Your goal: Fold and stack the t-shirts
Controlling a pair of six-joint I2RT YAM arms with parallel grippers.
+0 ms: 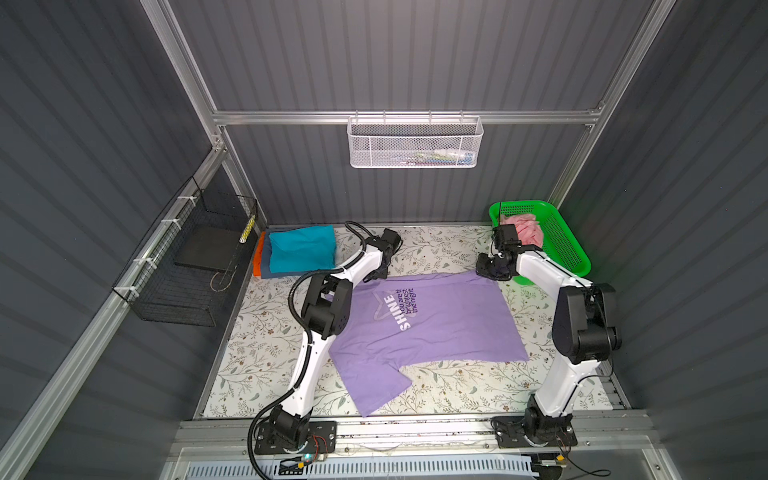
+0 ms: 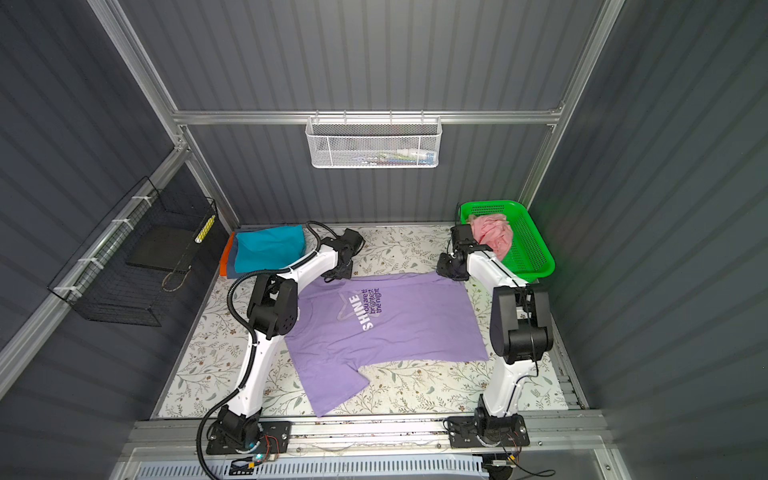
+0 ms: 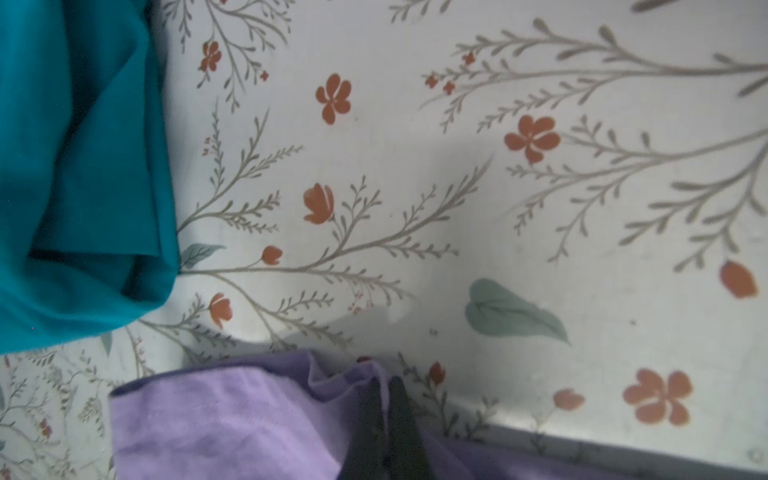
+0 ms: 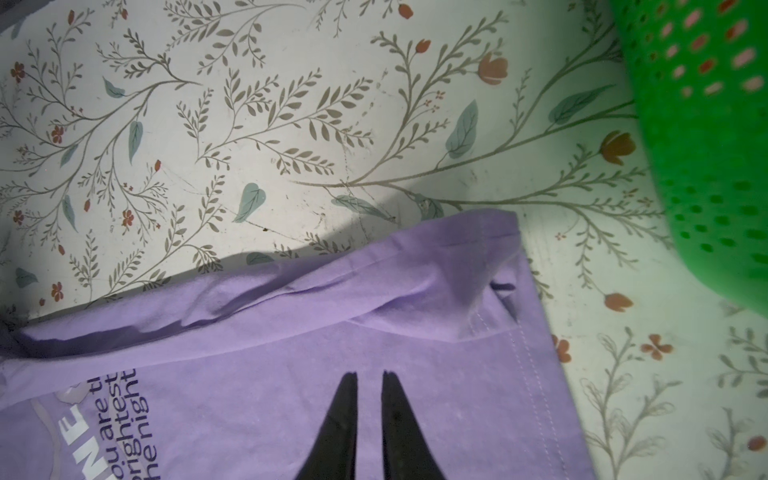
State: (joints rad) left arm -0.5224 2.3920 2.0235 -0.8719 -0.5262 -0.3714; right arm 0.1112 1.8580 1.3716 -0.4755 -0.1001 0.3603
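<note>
My left tool [image 3: 386, 384] is clamped on the lavender t-shirt [image 1: 428, 328] at its far collar-end corner; my right tool [image 4: 370, 374] hovers, narrowly apart, over the far hem corner; the shirt lies lengthwise across the worktop [image 1: 457, 395], its body stretching nearward from both.

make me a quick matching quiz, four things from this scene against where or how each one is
Things:
1. lavender shirt
2. teal shirt
3. pink shirt
4. left tool

Places or states:
a. in the basket
b. shut on the lavender shirt's edge
c. on top of the folded pile
d. spread out on the table

Pairs: 1-d, 2-c, 3-a, 4-b
</note>
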